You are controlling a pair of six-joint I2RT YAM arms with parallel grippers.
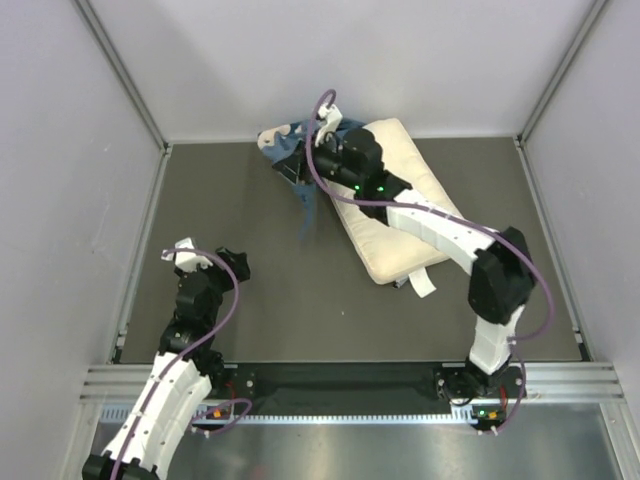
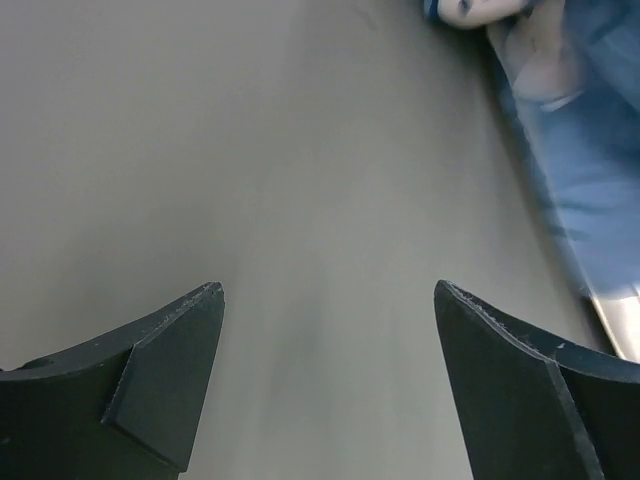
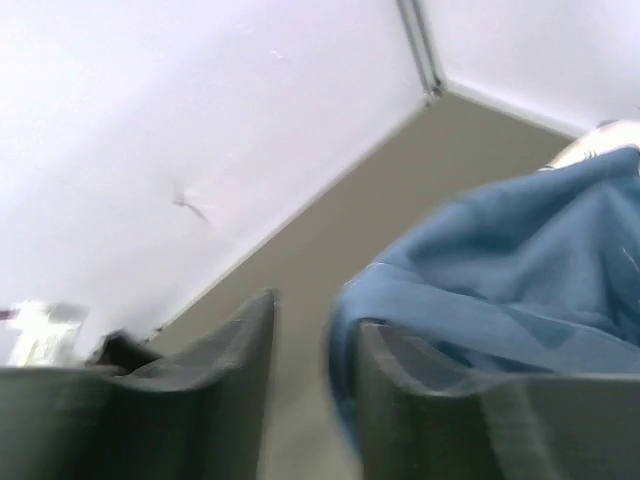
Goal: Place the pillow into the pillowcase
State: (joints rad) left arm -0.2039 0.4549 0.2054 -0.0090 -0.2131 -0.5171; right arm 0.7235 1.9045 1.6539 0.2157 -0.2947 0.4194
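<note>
Left gripper [image 2: 330, 290] spread wide over table [image 2: 200, 150], right gripper [image 3: 315, 310] narrowly parted against blue pillowcase [image 3: 500, 260], grip unclear, pillow [image 1: 372, 245] beside

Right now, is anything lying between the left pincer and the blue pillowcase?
Nothing visible does. Only bare dark table lies between the open left pincer and the crumpled pillowcase at the far side.

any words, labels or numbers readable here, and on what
None can be read in any view.
pillowcase: darker print on the blue fabric, too blurred and crumpled to read.
tag at the near end of the pillow: plain white here, too small to show any lettering.
</note>
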